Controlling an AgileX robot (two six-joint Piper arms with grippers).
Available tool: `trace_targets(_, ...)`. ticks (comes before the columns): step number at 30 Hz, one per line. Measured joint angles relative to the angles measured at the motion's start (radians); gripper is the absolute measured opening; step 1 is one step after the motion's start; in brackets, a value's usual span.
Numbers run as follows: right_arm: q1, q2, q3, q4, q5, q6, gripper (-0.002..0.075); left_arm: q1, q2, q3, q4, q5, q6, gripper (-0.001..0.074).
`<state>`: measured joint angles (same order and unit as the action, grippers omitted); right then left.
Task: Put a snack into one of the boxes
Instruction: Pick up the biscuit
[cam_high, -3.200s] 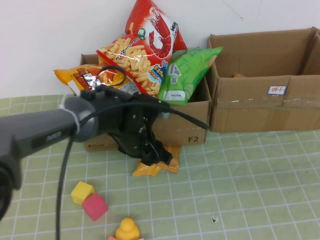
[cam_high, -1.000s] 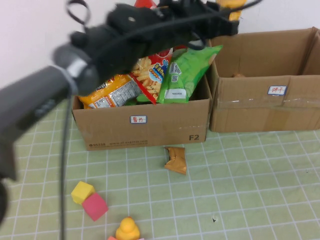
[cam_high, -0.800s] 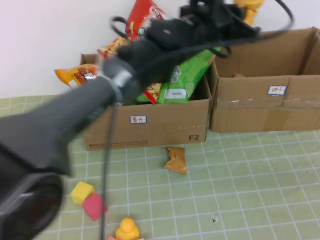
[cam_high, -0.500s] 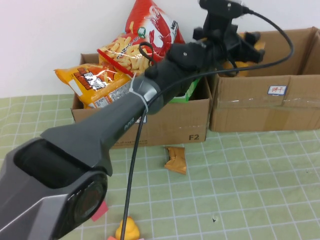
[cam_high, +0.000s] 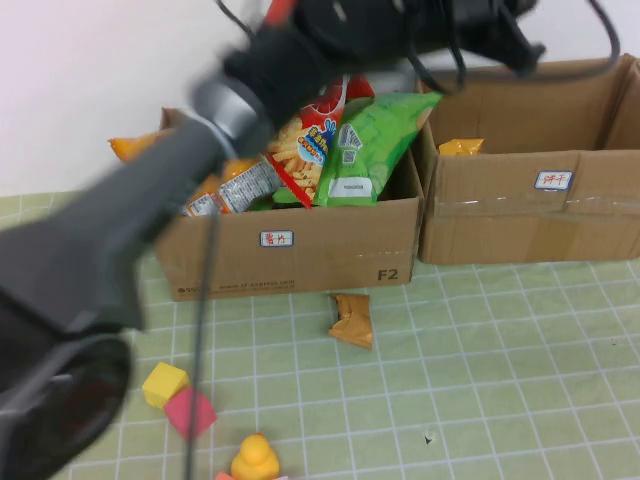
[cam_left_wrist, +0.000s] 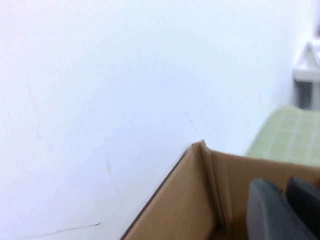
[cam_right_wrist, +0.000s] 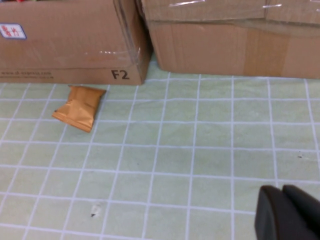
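Observation:
An orange snack packet (cam_high: 460, 147) lies inside the right cardboard box (cam_high: 520, 215), at its left end. My left gripper (cam_high: 510, 35) is high above that box's back edge, blurred, with nothing in it. In the left wrist view its fingers (cam_left_wrist: 267, 210) stand close together over the box's inner corner (cam_left_wrist: 200, 190). A second orange packet (cam_high: 352, 320) lies on the mat in front of the left box (cam_high: 300, 250); it also shows in the right wrist view (cam_right_wrist: 79, 107). My right gripper (cam_right_wrist: 286, 212) is shut and empty, low over the mat.
The left box holds several big snack bags, one green (cam_high: 365, 150). A yellow block (cam_high: 164, 384), a pink block (cam_high: 190, 412) and a yellow duck (cam_high: 255, 460) sit at the front left. Both boxes (cam_right_wrist: 70, 45) (cam_right_wrist: 230, 45) stand against a white wall.
The left arm carried an orange packet from the mat up over the right box. The packet now lies in that box and the gripper has risen away from it.

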<state>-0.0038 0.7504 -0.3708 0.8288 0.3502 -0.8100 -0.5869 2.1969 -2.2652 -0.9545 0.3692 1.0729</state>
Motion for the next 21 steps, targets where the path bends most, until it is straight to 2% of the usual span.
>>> trace_targets(3,0.000,0.000,0.000,0.021,0.002,0.000,-0.0002,0.021,-0.088,-0.006,0.233,0.141,-0.173,0.0018)
trace_targets(8,0.000,0.000,0.000,0.039,0.008,0.000,-0.0002,0.046,-0.206,-0.009,0.710,0.450,-0.509,0.0004)
trace_targets(11,0.000,0.000,0.000,0.039,0.019,0.000,-0.0002,0.051,-0.241,-0.009,0.902,0.650,-0.678,0.0001)
trace_targets(15,0.000,0.000,0.000,0.041,0.028,0.000,-0.0002,0.055,-0.258,-0.006,1.009,0.849,-0.790,0.0000)
trace_targets(21,0.000,0.000,0.000,0.041,0.029,-0.008,-0.0002,0.045,-0.295,0.148,0.904,0.881,-0.796,0.0000)
